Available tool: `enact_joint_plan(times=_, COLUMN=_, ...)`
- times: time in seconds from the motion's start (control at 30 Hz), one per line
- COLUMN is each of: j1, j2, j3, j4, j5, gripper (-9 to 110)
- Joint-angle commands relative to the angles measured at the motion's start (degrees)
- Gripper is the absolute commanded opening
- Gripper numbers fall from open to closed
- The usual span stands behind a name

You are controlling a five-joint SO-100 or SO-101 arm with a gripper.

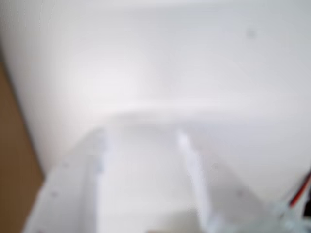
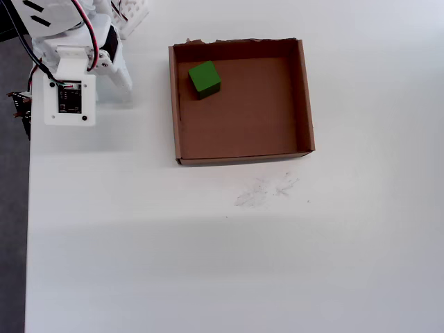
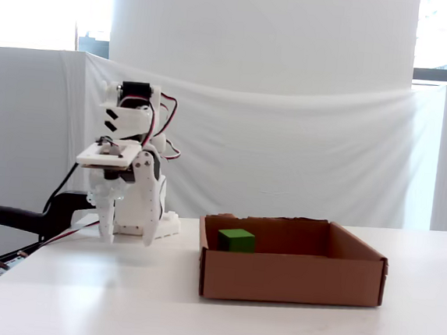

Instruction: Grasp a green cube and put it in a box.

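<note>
**Cube inside the box, arm folded at the desk's corner**

In the overhead view the box (image 2: 306, 97) lies on the desk (image 2: 229, 263), in the upper middle part. The green cube (image 2: 205, 78) sits inside it, in the upper left corner, near the left wall and the back wall. The arm (image 2: 73, 66) stands well apart, to the left of the box, at the upper left corner of the desk. In the fixed view the fingers (image 3: 128, 233) hang down just above the desk, left of the box, with nothing between them.
</note>
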Motion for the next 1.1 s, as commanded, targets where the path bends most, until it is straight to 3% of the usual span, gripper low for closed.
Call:
enact_joint_plan(times=0.0, j1=0.26, j2=0.44, j3=0.09, j4=3.08, j5=-1.32, gripper=19)
enact_joint_plan(times=0.57, j1=0.0, j2=0.44, j3=0.18, j4=3.78, j5=-0.44, gripper=15)
enact_joint_plan(times=1.07, j1=-0.35, j2=0.44, j3=0.18, j4=4.22, j5=3.69, gripper=20)
